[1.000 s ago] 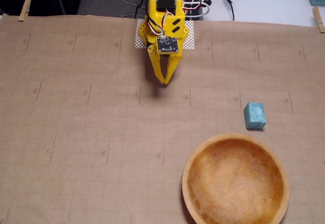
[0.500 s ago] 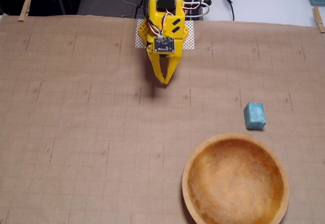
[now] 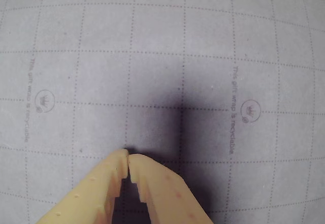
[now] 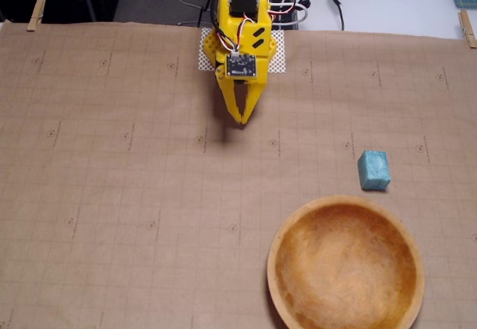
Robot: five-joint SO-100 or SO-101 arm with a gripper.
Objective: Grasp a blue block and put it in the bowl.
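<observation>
Brown paper covers the worktop [image 4: 112,195]; fingers [image 4: 243,120] pressed together, empty. Blue block [image 4: 373,170], well off, looks light, spongy: pinch flat sides.

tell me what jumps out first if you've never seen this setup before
The bright yellow arm at the top centre of the fixed view stands out, its gripper shut and pointing down at the gridded brown paper. Next comes the big wooden bowl at the lower right, empty. The small blue block sits just beyond the bowl's rim, apart from it and far right of the gripper.

Tool [image 3: 128,155] closed — empty, pointing down
</observation>
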